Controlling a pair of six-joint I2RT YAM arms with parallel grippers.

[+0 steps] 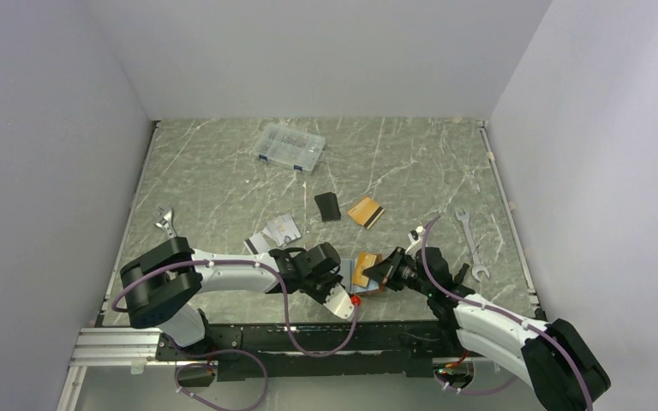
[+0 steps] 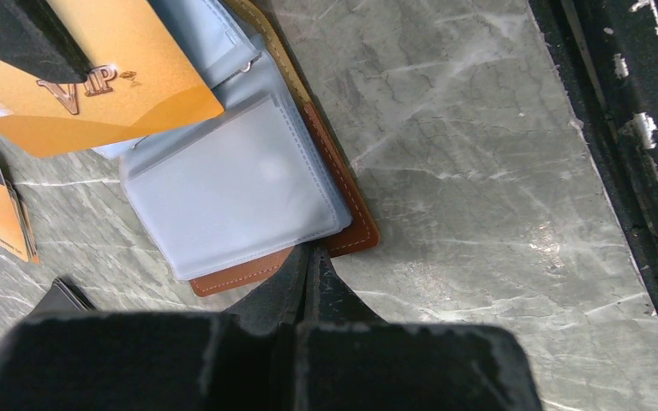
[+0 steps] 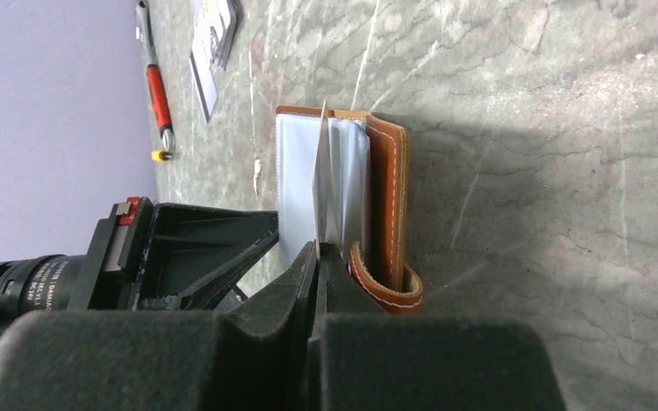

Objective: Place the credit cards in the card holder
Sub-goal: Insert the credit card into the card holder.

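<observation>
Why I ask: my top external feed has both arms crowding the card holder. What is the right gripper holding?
Observer: The right gripper is shut on an orange card printed "VIP".
Operator: Is it in a sleeve yet?
Observer: The right wrist view shows it edge-on among the clear sleeves of the card holder. I cannot tell whether it is inside one.
Operator: And the left gripper?
Observer: The left gripper is shut, with its tips at the holder's brown leather edge. Whether it pinches that edge is unclear.
</observation>
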